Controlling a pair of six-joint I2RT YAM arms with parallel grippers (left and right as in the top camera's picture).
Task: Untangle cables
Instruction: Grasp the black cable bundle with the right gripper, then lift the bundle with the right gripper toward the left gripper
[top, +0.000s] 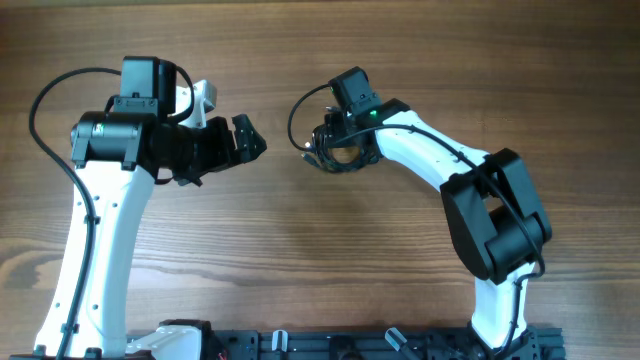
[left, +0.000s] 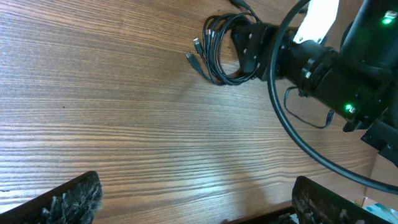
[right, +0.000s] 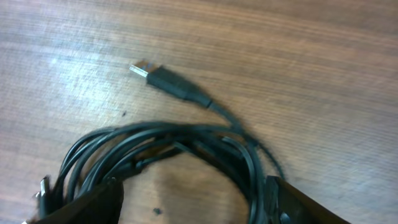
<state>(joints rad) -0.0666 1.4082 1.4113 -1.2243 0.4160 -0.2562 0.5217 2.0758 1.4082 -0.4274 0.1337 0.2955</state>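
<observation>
The cables (top: 328, 163) lie as a small coil of thin black wire on the wooden table, right of centre. In the right wrist view the coil (right: 168, 146) fills the lower frame, and one silvery-tipped plug (right: 158, 76) sticks out above it. My right gripper (top: 338, 150) is open and low over the coil, with its fingers (right: 193, 205) straddling the loop. In the left wrist view the coil (left: 217, 46) shows two plug ends at its left. My left gripper (top: 248, 140) is open and empty, well left of the coil, its fingers (left: 199, 199) above bare wood.
The wooden table (top: 300, 260) has bare surface in front of and behind the coil. The right arm's own thick black cable (left: 292, 124) arcs through the left wrist view. The arm bases and a black rail (top: 330, 345) stand at the near edge.
</observation>
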